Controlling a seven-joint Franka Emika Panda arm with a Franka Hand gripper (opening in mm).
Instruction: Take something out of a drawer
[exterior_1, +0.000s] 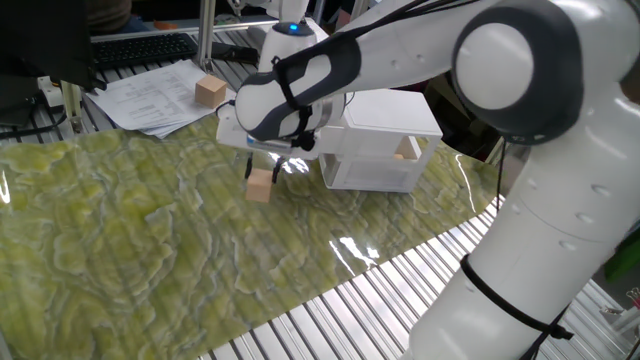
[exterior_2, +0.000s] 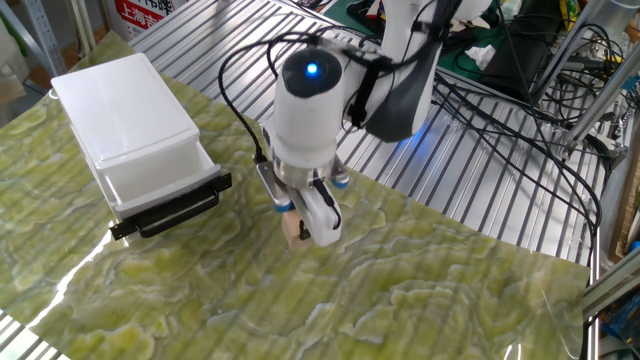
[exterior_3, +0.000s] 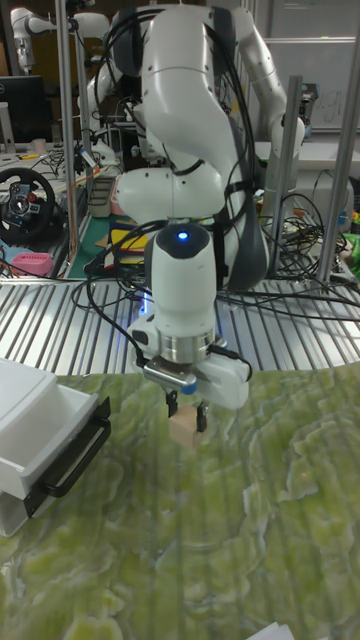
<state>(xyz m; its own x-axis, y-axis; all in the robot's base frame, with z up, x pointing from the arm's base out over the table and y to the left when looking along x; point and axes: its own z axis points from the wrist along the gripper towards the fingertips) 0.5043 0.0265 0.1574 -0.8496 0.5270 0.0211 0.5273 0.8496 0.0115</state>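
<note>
My gripper (exterior_3: 186, 410) is shut on the something, a small pale tan wooden cube (exterior_3: 185, 428), and holds it low over the green mat; I cannot tell whether it touches. That cube (exterior_1: 259, 186) hangs left of the white cabinet (exterior_1: 388, 115) in one fixed view. In the other fixed view, the cube (exterior_2: 292, 233) sits under the gripper (exterior_2: 299, 222), to the right of the drawer (exterior_2: 158, 176). The drawer stands pulled out, its black bar handle (exterior_2: 172, 211) in front. The drawer's inside (exterior_3: 30, 432) shows nothing in it from these views.
A somewhat bigger tan wooden block (exterior_1: 210, 90) lies on papers (exterior_1: 158, 96) at the back left. Another tan shape (exterior_1: 406, 150) shows at the cabinet's far side. Green patterned mat (exterior_1: 150, 240) covers the slatted metal table (exterior_2: 470, 170); cables trail by the robot's base (exterior_2: 520, 90).
</note>
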